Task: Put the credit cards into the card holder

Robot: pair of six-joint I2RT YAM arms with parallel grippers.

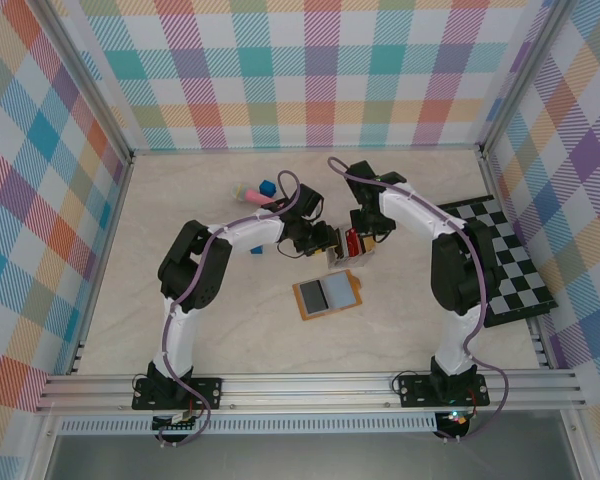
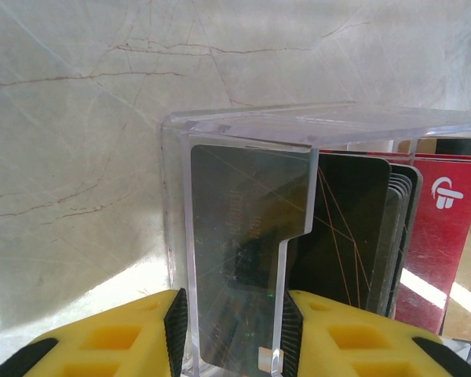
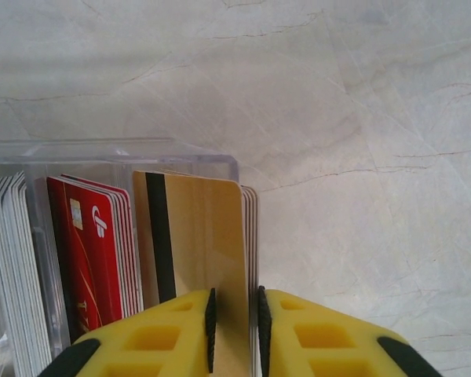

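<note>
Upright credit cards [image 3: 90, 251] in clear box [image 3: 220, 163]; orange-brown card holder [image 1: 327, 296] open flat nearby.

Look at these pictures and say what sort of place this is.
Probably a robot test cell in a lab: pastel plaid screen walls on a silver metal frame, enclosing a marble-look tabletop with two white-and-black robot arms bolted on.
</note>
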